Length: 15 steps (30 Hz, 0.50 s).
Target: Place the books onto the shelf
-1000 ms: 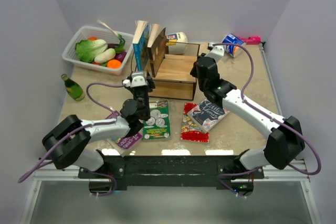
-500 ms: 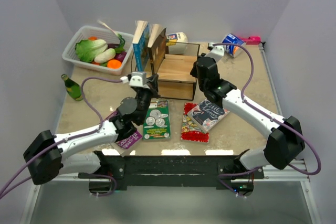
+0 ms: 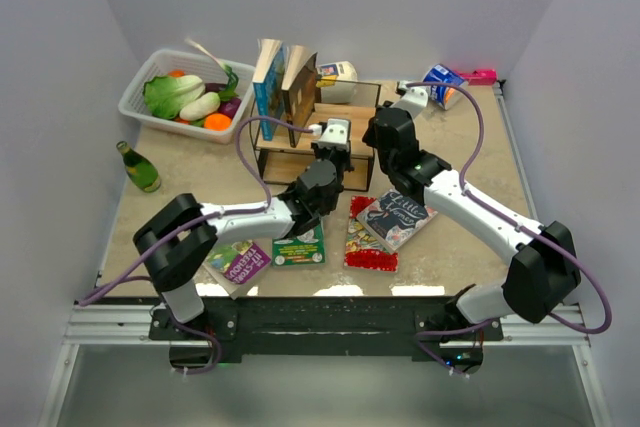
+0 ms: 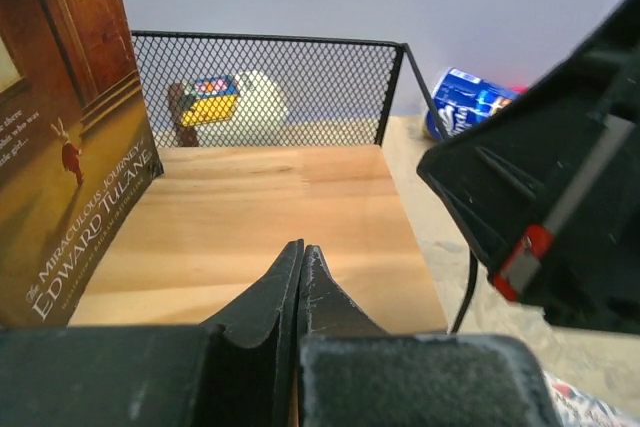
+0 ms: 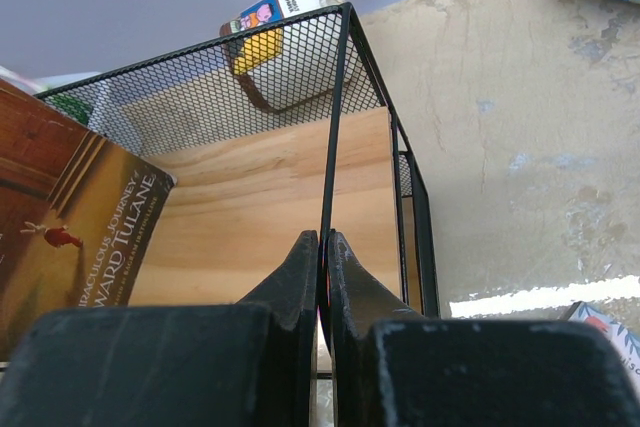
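The shelf (image 3: 355, 119) stands mid-table, black wire frame with wooden boards. A blue book (image 3: 267, 82) and a brown book (image 3: 299, 85) stand upright at its left end. My left gripper (image 3: 335, 147) hovers shut and empty over the front of the top board (image 4: 270, 197), the brown book (image 4: 70, 147) to its left. My right gripper (image 3: 379, 135) is shut on the thin black frame wire (image 5: 335, 127) at the shelf's right side. Flat on the table lie a green book (image 3: 302, 245), partly under my left arm, a purple-and-green book (image 3: 238, 259), a red book (image 3: 366, 239) and a dark grey book (image 3: 398, 215).
A white basket (image 3: 128, 107) of vegetables sits back left, with a green bottle (image 3: 140, 167) in front of it. A white bottle (image 3: 338, 74) stands behind the shelf's mesh. A blue tissue pack (image 3: 440, 82) and a pink object (image 3: 482, 75) lie back right.
My left arm swung right from in front of the standing books to the shelf's open part, and its gripper closed empty. The right arm has not moved.
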Tool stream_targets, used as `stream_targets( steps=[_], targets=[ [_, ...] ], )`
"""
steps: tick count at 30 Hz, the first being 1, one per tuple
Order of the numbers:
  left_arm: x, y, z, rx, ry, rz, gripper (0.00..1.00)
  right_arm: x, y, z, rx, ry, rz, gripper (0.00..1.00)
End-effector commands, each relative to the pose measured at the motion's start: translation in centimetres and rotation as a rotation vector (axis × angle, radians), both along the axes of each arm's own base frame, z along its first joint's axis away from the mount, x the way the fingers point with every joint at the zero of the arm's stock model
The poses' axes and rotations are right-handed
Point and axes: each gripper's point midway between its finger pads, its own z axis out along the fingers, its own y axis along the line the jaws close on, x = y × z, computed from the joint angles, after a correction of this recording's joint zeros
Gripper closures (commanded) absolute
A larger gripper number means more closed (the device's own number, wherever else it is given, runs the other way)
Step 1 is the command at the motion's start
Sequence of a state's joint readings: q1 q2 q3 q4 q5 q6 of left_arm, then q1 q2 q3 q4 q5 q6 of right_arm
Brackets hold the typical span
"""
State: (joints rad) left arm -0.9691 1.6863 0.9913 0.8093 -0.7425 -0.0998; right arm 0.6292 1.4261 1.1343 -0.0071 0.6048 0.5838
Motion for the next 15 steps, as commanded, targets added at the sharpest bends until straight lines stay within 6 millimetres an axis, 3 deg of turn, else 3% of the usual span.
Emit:
stream_targets(
  steps=[1,10,15],
  targets=[
    [2.7,1.3,3.1,-0.017,-0.059,0.160,1.00,-0.5,0.9,-2.2,0.017,0.062,0.033,1.00],
    [7.8,3.3,0.9,-0.003,0.023,0.239,1.00,-0.6,1.1,-2.8,0.019,0.073,0.044,1.00],
    [8.6,4.8,-0.3,0.000,0.061,0.268,1.00,-0.6,1.1,-3.1,0.014,0.080,0.047,1.00]
  ],
)
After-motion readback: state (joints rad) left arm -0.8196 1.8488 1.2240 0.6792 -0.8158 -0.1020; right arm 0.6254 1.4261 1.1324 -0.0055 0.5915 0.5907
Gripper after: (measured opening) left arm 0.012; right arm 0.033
